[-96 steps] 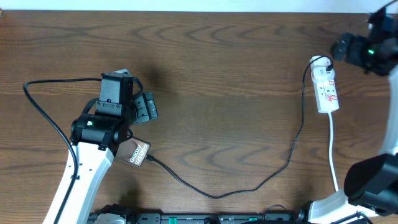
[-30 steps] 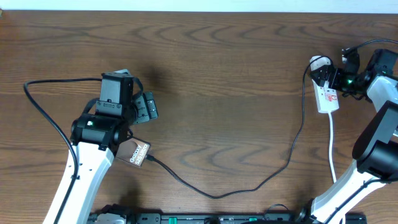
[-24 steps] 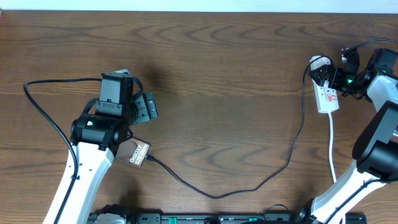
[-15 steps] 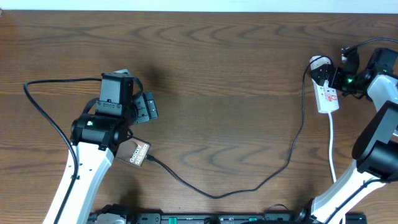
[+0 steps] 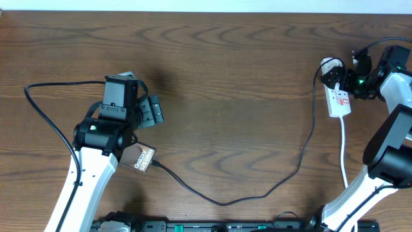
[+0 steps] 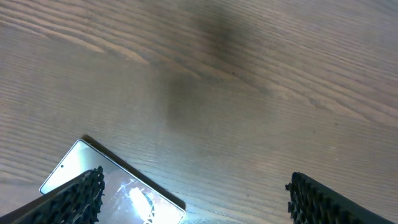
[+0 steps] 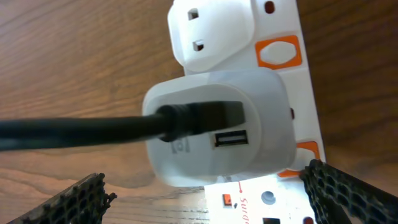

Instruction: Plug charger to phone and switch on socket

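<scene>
The phone [image 5: 140,159] lies glossy side up with white lettering at the lower left; its corner shows in the left wrist view [image 6: 118,190]. The thin black charger cable [image 5: 257,193] runs from the phone's plug tip [image 5: 156,165] across the table up to a white adapter [image 7: 217,134] seated in the white power strip [image 5: 337,96]. My left gripper [image 6: 194,202] is open, hovering high above the table beside the phone. My right gripper [image 7: 208,193] is open, its fingers spread either side of the strip [image 7: 273,199] by the adapter and orange switches [image 7: 278,53].
A white cord [image 5: 345,154] runs from the strip toward the front edge. A thick black robot cable [image 5: 45,109] loops at the left. The table's far edge meets a white wall along the top.
The right arm has come down from the far right corner to the power strip and shifted slightly. The left arm and phone have not moved.
</scene>
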`<state>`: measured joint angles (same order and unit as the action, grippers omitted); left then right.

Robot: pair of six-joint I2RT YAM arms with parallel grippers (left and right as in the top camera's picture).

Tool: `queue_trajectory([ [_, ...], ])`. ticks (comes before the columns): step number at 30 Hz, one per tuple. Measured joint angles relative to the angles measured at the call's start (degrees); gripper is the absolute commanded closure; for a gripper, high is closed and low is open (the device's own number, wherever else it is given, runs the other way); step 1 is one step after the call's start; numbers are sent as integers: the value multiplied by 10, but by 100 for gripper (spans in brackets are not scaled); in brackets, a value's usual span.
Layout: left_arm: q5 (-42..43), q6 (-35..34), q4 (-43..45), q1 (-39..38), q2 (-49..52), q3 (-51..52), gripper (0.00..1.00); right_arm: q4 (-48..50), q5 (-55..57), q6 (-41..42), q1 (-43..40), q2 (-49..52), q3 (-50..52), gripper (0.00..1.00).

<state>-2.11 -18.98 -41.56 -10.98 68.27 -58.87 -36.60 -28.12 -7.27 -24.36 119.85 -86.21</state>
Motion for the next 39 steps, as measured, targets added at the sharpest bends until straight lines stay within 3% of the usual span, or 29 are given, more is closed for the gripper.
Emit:
queue_trajectory([
  [39, 0, 0, 0, 0, 0, 0, 7, 3, -34, -9, 0, 0, -1, 1],
])
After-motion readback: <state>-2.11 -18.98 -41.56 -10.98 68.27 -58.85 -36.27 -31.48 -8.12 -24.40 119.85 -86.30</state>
